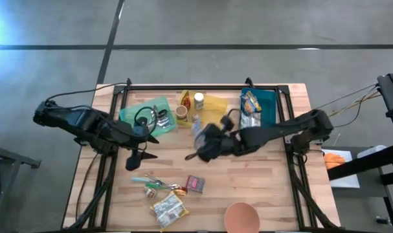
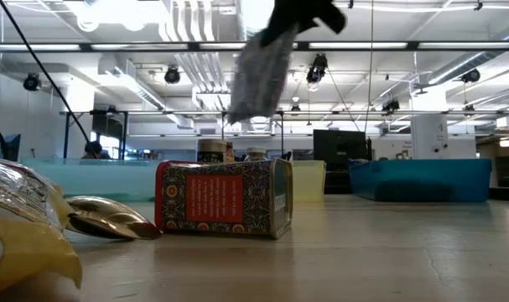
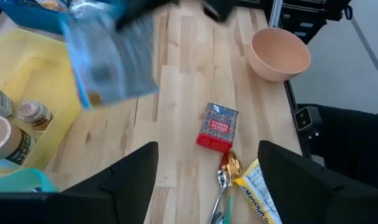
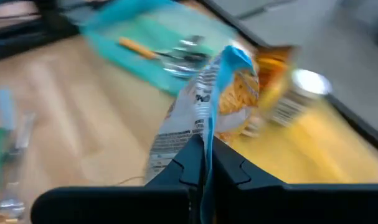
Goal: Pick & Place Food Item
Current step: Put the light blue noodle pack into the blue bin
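Above the middle of the pale wooden slatted table [image 1: 261, 188], hanging from the right gripper [image 4: 204, 163]: a crinkly clear-and-blue plastic snack bag [image 4: 207, 106] with orange pieces showing inside. Fingers pinched shut on the bag's edge; long axis roughly vertical, bag dangling clear of the tabletop, blurred in the low view. Just beyond it along the far edge, a yellow plastic tray [image 1: 212, 107] holding small jars and a paper cup; further right a teal bin [image 1: 267, 103] with another glossy snack packet. At the far left, a green tray [image 1: 151, 116] carrying metal utensils. Beside that tray, high over the wood, the left gripper [image 1: 139, 149], dark fingers spread wide, empty. Nearer, on bare wood: a small rectangular red patterned tin [image 3: 218, 124] lying on its side, a shiny gold metal spoon [image 3: 229, 168], a yellow-and-white crinkled noodle packet [image 3: 260, 193]. Near the right front edge, a smooth round pink bowl [image 3: 280, 53], upright.
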